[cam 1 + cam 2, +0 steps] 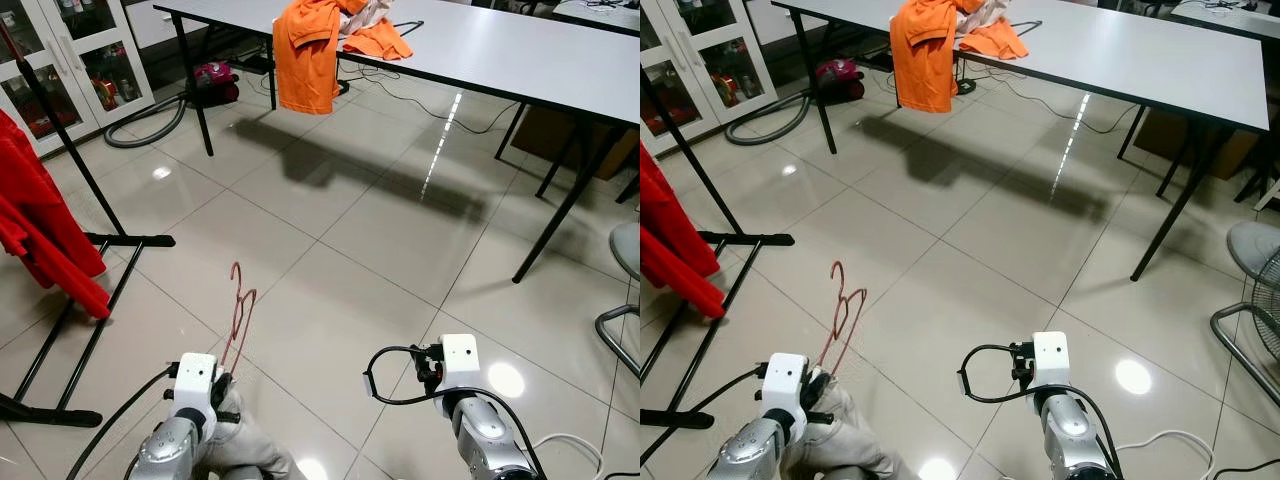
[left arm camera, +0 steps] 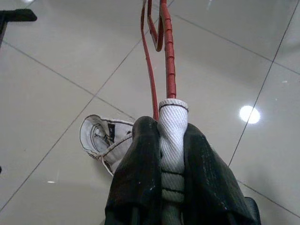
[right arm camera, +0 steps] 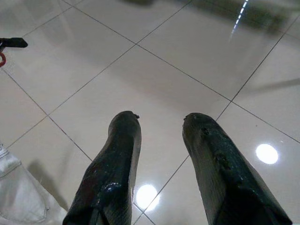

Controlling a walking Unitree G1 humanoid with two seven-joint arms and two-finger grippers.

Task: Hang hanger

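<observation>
The red wire hanger (image 1: 238,310) stands up from the left gripper (image 1: 222,388), low in front of the robot and above the tiled floor (image 1: 330,210). Its hook points up and away from the robot, probably so that it can be carried to a rail and caught over it. The left wrist view adds the detail: both black fingers (image 2: 136,173) are closed tight on a white cloth-wrapped part of the hanger, with the red wire rising from between them. That view also shows an end of the light trousers that hang from the hanger, and the head views show these trousers (image 1: 250,450) beside the left arm.

The right gripper (image 3: 161,140) holds nothing; its wrist view shows the two fingers parted over bare tiles. In the head views that arm sits low on the right with a black cable (image 1: 395,375) looped at its wrist, seemingly waiting.

To the robot's left stands a black clothes rack (image 1: 70,160) with red garments (image 1: 40,230) hanging from it, the likely place for the hanger. It is well apart from the gripper, so the hanging step looks not yet begun. Farther off, an orange shirt (image 1: 310,50) drapes over the edge of a white worktop (image 1: 500,50). A fan (image 1: 1250,290) at the right edge is clearer in the right eye view.
</observation>
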